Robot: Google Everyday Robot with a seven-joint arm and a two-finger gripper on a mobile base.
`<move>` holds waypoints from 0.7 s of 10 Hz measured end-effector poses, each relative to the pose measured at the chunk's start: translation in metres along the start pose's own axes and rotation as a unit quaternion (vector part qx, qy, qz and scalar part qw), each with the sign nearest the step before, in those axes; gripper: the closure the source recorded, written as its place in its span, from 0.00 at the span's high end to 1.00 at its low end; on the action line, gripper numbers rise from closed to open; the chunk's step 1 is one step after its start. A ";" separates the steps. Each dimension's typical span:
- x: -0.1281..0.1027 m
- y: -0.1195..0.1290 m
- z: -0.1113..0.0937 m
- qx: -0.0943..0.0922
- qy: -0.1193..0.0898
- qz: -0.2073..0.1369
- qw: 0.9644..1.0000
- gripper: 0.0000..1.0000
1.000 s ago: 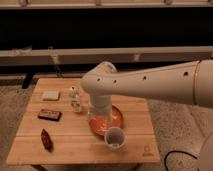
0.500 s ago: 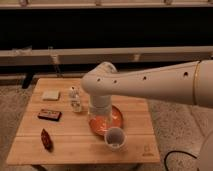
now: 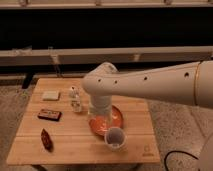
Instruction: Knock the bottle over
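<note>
- Surveying the single camera view: wooden table (image 3: 75,150) in the centre, large white arm (image 3: 150,85) reaching in from the right and bending down over the middle of the top.
- Locating the bottle (image 3: 75,100): upright, cap uppermost, on the rear-left part of the table, between a pale flat block (image 3: 50,95) and the vertical wrist section of the arm. Just beside that section; unable to tell whether touching.
- Locating the gripper (image 3: 98,119): at the lower end of the wrist section, well above the left edge of the orange bowl (image 3: 119,116), just right of the bottle. Unable to tell whether released, clenched or grasping; mostly masked by the arm.
- Judging the reason for this posture: set high and to the right of the bottle, presumably to permit a sideways push toward the left rather than a grasp.
- Judging progress: approach not yet complete, bottle not yet toppled.
- Noting bystanders: white cup (image 3: 115,138) at the front rim of the bowl; dark flat bar (image 3: 49,114) and dark red lumpy item (image 3: 46,139) at the left front, apart from the bottle; pale block near the likely fall path.
- Guarding against sliding instead of tipping: strike high on the body, near the cap.
</note>
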 end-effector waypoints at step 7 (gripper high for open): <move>-0.060 0.054 0.029 -0.011 -0.017 -0.094 0.995 0.65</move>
